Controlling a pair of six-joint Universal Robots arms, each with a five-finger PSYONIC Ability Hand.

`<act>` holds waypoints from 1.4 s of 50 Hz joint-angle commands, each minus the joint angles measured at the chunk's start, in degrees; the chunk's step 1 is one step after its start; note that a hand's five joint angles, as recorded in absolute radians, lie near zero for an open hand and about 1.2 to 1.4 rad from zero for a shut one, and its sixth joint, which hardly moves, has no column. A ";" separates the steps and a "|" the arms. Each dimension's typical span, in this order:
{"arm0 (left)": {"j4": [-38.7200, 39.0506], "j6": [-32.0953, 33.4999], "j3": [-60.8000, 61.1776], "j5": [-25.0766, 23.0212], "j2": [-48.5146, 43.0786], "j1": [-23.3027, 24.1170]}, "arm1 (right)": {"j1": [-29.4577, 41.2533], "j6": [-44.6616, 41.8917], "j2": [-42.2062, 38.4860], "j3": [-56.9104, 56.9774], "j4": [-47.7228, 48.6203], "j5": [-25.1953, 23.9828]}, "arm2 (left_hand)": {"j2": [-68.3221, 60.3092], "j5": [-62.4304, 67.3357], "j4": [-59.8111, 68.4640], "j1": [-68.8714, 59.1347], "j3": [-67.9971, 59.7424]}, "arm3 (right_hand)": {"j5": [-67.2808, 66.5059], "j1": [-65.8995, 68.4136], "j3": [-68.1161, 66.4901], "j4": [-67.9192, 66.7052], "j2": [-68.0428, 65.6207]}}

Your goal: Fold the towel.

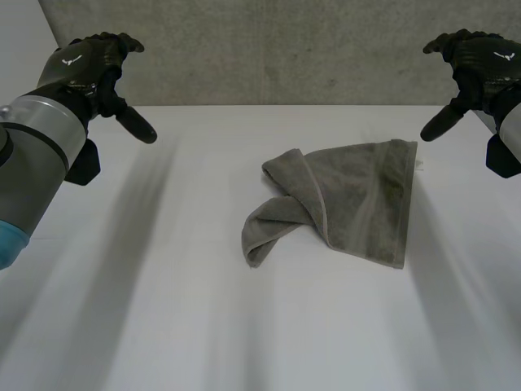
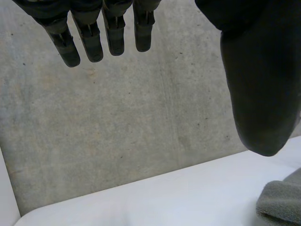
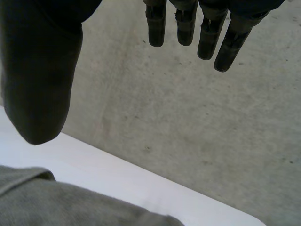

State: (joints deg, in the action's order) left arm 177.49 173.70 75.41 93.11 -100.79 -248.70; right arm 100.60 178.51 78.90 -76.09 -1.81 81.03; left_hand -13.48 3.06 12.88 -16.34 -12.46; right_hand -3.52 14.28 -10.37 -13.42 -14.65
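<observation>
Towel [image 1: 342, 199]: grey, rumpled, seemingly half-folded, lying on desk [image 1: 163, 326] right of centre. Left hand [image 1: 89, 69], right hand [image 1: 476, 65]: raised, fingers spread, holding nothing, flanking it; right hand nearer.

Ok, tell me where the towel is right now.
Head view: the grey towel lies rumpled on the white table, right of centre, nearer the right hand than the left hand, touching neither.
</observation>
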 commanded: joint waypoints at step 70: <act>20.25 10.60 -27.33 -37.91 -46.06 4.79 | 11.63 24.95 -28.19 0.51 5.24 -0.96 | -9.35 9.77 -2.88 -6.49 2.46 | 3.52 -4.28 0.37 3.42 4.65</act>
State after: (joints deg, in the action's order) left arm 191.80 183.17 49.15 56.18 -142.80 -245.36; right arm 111.25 199.90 53.47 -75.76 2.33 79.87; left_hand -21.29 11.69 12.88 -20.68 -12.46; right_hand -3.52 14.28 -10.37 -13.42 -14.65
